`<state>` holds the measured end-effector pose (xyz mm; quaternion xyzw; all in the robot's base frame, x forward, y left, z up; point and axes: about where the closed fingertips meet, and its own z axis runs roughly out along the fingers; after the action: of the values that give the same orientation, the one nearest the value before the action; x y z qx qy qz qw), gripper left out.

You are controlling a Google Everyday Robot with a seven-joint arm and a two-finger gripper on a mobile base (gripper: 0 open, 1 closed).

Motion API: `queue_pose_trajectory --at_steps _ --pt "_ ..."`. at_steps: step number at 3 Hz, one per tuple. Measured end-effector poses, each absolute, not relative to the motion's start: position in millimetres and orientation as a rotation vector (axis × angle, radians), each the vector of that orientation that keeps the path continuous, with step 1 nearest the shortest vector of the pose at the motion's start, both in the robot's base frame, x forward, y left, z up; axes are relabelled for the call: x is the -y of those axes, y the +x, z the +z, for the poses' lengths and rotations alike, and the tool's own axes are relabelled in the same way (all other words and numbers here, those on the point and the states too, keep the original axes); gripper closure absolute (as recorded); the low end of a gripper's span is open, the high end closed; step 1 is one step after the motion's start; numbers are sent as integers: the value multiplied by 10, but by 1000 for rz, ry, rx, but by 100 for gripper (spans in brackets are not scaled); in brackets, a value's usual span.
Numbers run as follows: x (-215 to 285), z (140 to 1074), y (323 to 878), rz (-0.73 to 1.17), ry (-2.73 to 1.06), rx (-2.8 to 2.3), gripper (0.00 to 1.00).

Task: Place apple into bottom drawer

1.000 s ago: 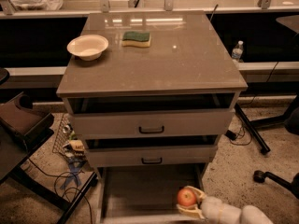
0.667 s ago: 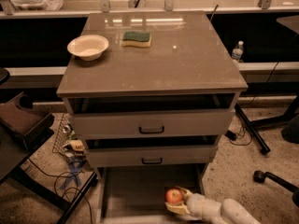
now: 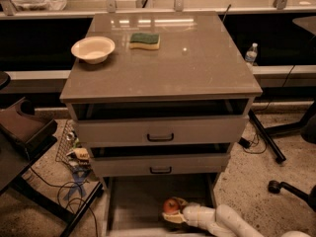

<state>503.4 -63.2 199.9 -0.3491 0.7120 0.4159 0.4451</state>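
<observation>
One apple [image 3: 171, 206] sits clamped in the gripper [image 3: 172, 210], low inside the open bottom drawer [image 3: 133, 204]. It looks firm, light and smooth-skinned, likely to roll, so holding across its widest middle seems safest.

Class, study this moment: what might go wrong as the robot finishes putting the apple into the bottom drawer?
1. The gripper holds the apple low over the open bottom drawer, right of its middle; once released, the round apple may roll on the flat floor.
2. The closed middle drawer is above; the arm rising too far inward might bump it.
</observation>
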Motion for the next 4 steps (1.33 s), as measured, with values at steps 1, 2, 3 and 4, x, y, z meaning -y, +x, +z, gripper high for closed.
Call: queue_pose_trajectory --at_steps 1,2,3,4 --pt "377 1790 5159 1070 -891 -1761 100" --pt "167 1658 5260 1095 -913 -1757 100" --pt "2 1566 5323 1112 -927 -1750 100" --pt "-145 1477 5300 1132 -927 -1749 98"
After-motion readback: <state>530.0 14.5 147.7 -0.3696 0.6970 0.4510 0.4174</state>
